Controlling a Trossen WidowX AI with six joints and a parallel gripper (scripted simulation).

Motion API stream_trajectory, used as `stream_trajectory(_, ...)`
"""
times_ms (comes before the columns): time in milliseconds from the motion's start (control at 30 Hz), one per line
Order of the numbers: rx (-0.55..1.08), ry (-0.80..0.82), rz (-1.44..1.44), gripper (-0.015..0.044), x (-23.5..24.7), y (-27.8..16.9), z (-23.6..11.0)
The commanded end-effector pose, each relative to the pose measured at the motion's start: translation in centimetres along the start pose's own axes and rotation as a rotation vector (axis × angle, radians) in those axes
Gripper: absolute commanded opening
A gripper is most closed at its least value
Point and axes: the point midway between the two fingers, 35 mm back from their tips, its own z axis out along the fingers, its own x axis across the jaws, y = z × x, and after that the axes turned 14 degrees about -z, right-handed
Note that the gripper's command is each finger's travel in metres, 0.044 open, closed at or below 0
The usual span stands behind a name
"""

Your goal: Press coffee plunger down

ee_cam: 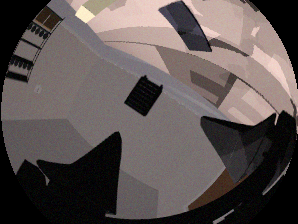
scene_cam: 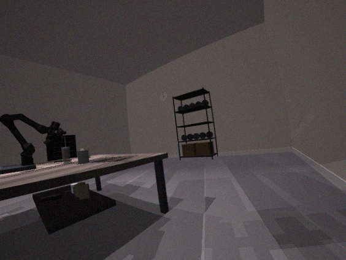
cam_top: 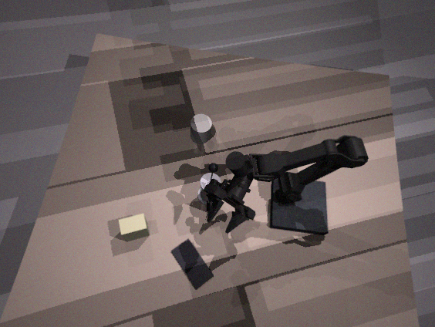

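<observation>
The coffee press (cam_top: 208,180) (scene_cam: 65,154) stands upright, a small pale cylinder. Its thin rod rises from the lid to a dark round knob (cam_top: 213,167), so the plunger is up. My gripper (cam_top: 218,226) (ee_cam: 162,128) is open, with nothing between its spread fingers. In the top view the fingers point away from the knob, and one finger's base overlaps the press's edge and hides part of its body. In the exterior view the gripper is at about the height of the rod's top; whether it touches is unclear. The press is not in the wrist view.
A grey cylinder with a pale top (cam_top: 201,123) (scene_cam: 83,156) stands beyond the press. A yellow block (cam_top: 133,224) (ee_cam: 85,14) and a dark flat block (cam_top: 192,264) (ee_cam: 186,25) lie on the table. The arm's base plate (cam_top: 308,220) is at the right in the top view.
</observation>
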Motion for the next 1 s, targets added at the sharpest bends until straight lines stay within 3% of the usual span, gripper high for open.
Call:
stream_trajectory(0, -0.006, 0.000, -0.009, 0.0426, 0.1, 0.0, 0.0)
stream_trajectory(433, -0.151, -0.079, -0.635, 0.0440, 3.8, -2.9, 0.6)
stream_trajectory(600, -0.360, -0.181, -0.948, 0.0440, 6.5, -2.2, -2.2)
stream_trajectory(800, -0.661, -0.547, -1.419, 0.0440, 9.7, -1.3, -9.2)
stream_trajectory(967, -0.780, -0.933, -1.688, 0.0440, 11.0, -1.8, -15.5)
